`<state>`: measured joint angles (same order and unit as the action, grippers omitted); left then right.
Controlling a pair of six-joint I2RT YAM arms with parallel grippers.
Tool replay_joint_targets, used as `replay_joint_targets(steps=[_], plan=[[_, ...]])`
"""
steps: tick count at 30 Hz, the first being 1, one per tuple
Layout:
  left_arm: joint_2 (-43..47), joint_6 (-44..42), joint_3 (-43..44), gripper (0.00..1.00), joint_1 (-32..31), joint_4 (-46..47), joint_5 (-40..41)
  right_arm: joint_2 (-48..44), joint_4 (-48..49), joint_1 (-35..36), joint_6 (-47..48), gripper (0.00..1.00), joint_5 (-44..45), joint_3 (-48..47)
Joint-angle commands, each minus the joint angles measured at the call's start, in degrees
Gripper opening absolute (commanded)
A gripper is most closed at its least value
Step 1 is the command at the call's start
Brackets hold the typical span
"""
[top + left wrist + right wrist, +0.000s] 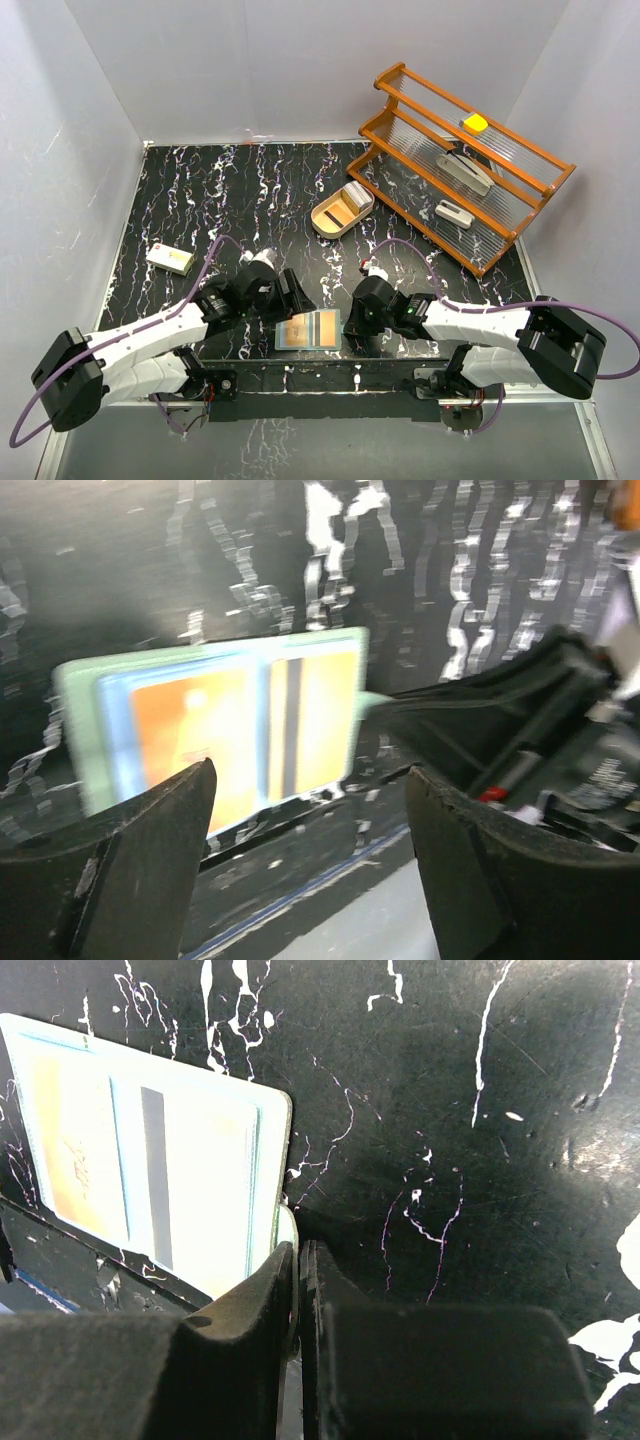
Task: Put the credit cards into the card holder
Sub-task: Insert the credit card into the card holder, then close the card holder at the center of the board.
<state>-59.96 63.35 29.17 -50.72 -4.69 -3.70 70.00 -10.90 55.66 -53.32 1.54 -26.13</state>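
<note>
Mint-green card holder [78, 730] shows orange-tan credit cards [180, 740] on black, white-veined table [200, 190].

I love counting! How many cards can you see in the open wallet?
2. An orange card sits in the card holder's left half, a dark-striped card in its right half. Others may hide underneath.

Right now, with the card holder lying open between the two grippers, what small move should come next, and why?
Probably open the right gripper and release the snap tab of the card holder. The credit cards seem already seated inside it, the right jaws are pinched shut on the tab, and the left gripper is open, holding nothing.
</note>
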Motion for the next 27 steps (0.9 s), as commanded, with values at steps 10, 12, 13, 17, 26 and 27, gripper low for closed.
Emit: replay_joint_targets(steps=[10,12,13,17,26,27], plan=[[2.29,-3.05,-3.62,0.87,3.2,-15.55,2.97,-0.28,1.32,0.18,1.9,0.02,0.46,-2.4],[1.17,-2.97,-4.23,0.88,3.41,-14.44,2.35,-0.46,1.23,0.24,1.98,0.02,0.41,-2.2],[0.76,-2.91,-4.43,0.88,3.35,-14.08,2.24,-0.39,1.18,0.19,2.06,0.02,0.42,-2.16],[-0.04,-2.6,-5.72,0.89,3.53,-10.54,0.85,0.49,1.13,0.19,2.44,0.02,0.46,-2.57],[4.56,2.29,-6.35,0.89,3.63,-1.64,-6.53,2.48,1.91,0.48,2.33,0.02,-0.75,-2.87],[6.29,3.15,-6.73,0.88,3.61,-0.01,-7.21,2.33,1.79,0.57,2.43,0.02,-0.69,-2.75]])
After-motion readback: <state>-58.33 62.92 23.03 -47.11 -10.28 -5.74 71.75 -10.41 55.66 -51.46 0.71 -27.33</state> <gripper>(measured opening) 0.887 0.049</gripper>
